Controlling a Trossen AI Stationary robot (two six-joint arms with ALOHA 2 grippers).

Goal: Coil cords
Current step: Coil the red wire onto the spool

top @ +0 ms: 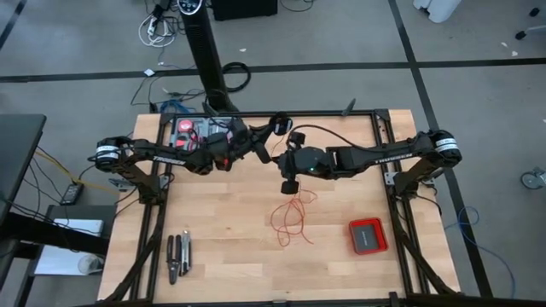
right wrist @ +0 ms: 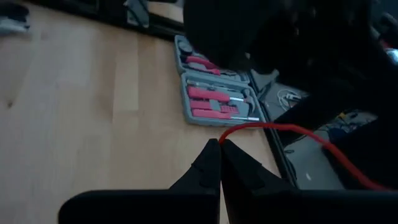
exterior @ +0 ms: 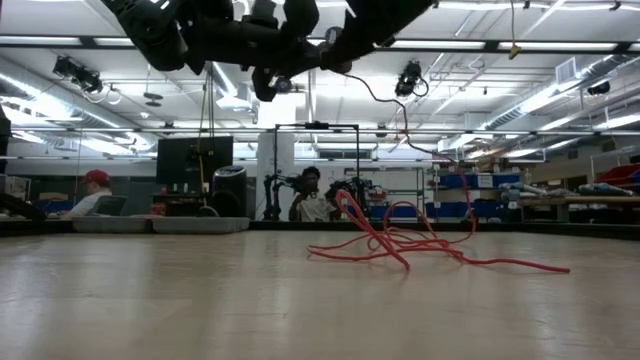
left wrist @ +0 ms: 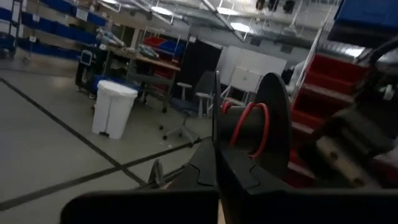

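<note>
Both arms are raised over the back half of the table, wrists nearly meeting in the middle.

Left gripper: clenched on the black spool, which sits right at its fingertips. A few turns of the red wire already wrap the spool's core. I judge the spool is held up and clear of the table so that wire can be wound on without dragging the flanges. Its axle lies roughly level, pointing across toward the other arm, flanges standing on edge.

Right gripper: fingers shut together, pinching the red wire right at the tips; the strand leaves the tips and runs off to one side, arcing toward the dark bulk of the other arm. My read is that this grip keeps the strand taut and guides it round the spool.

Rest of the wire: loose squiggly loops on the table directly below and a little forward of the right gripper, the heap longer front to back than across. From table height the loops arch up off the wood and a tail trails flat, with a thin strand rising toward the arms.

Winding looks early: most of the length is still loose.

A grey tool case lies open beyond the right gripper, a red box well off to its outer side, neither involved
</note>
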